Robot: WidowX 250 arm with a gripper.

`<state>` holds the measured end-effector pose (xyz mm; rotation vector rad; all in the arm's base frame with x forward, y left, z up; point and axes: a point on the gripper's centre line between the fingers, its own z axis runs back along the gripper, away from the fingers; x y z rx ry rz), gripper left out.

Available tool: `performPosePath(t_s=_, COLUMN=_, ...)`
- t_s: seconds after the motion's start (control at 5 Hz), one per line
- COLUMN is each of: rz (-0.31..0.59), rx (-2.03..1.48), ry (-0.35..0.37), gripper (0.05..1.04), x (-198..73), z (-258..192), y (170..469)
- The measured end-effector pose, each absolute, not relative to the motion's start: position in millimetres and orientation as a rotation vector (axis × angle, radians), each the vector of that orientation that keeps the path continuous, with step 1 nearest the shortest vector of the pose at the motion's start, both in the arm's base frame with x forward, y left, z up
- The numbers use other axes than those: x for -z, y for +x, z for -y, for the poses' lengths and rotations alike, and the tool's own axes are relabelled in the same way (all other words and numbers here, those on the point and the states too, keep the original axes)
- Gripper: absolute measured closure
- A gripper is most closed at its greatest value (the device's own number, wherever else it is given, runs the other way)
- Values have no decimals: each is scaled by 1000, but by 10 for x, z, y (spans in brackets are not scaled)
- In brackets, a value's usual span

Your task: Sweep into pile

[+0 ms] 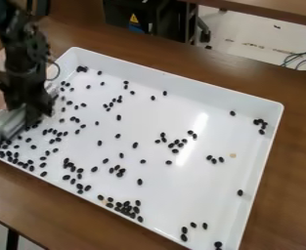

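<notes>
Wood table (295,146) under the tray. White tray (175,76) is the work area, walls all round. Black arm (24,51) over the tray's left side, gripper (26,110) low by its left corner, fingers clamped on a pale sweeper (10,123). Black beans (125,208) scattered across the tray: dense by its left corner and along its lower wall, thickest clump about midway along that wall, loose groups mid-tray, small clumps near its top and right corners, a few near its bottom corner. One pale round spot (232,156) toward the tray's right wall. No single pile, so I'd call it early

Risks: sweeper is hard by the tray's left wall, so a stroke too wide could snag the rim and shove the tray or twist the tool in the grip. Riding too high, its edge would roll over beans; pressing too hard, it would chatter and flick them. Fast strokes would scatter the clumps. Beans tight in the tray's corners likely get missed, as a straight edge can't reach in there
</notes>
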<state>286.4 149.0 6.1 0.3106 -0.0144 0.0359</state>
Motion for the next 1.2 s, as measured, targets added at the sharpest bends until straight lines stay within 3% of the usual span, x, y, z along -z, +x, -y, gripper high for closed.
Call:
performPosePath(t_s=0.2, rz=38, rx=6, ry=326, gripper=723, x=-18, z=-1496, y=2861)
performPosePath(t_s=0.4, rz=47, rx=-13, ry=278, gripper=723, x=64, z=-1475, y=2854)
performPosePath(t_s=0.8, rz=83, rx=13, ry=-37, gripper=723, x=113, z=-907, y=2984)
performPosePath(t_s=1.0, rz=62, rx=55, ry=-126, gripper=723, x=132, z=-423, y=3048)
performPosePath(t_s=1.2, rz=33, rx=130, ry=-134, gripper=723, x=140, z=79, y=3075)
